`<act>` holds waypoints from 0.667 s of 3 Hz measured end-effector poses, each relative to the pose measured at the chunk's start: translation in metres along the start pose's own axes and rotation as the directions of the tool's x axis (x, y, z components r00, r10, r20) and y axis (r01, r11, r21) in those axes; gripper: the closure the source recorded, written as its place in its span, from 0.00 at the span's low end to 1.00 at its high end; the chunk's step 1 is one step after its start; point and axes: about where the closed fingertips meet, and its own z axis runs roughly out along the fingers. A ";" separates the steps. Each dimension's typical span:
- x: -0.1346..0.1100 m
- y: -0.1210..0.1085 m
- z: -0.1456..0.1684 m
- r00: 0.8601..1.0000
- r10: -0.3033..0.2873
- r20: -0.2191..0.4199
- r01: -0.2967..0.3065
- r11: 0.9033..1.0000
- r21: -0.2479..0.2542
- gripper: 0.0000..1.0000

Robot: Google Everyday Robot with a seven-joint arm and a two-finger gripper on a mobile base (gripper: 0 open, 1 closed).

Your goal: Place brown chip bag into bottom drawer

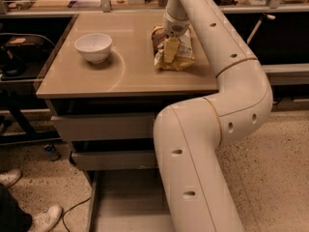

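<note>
- The gripper (170,49) is pressed onto the brown chip bag (185,57), which lies right under it on the cabinet top (120,76); I cannot tell whether it has hold.
- The bottom drawer (128,204) stands open, well below the gripper.

Gripper (170,48) — cream, set against the brown chip bag (184,59) on the cabinet top (120,76).
Bag: dark brown upper part, pale yellow and white below.
Arm (207,144): cream-white, dark round holes, thin tan joint ring.
Bowl (93,46): plain white.
Cabinet top: tan.
Bottom drawer (125,211) — grey-taupe, unpatterned.
Floor (270,178): beige, dark-speckled.
</note>
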 end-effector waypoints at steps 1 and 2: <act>0.000 0.000 0.000 1.000 0.000 0.000 0.000 1.000 0.000 1.00; -0.001 0.000 -0.004 1.000 0.001 0.000 -0.001 1.000 0.001 1.00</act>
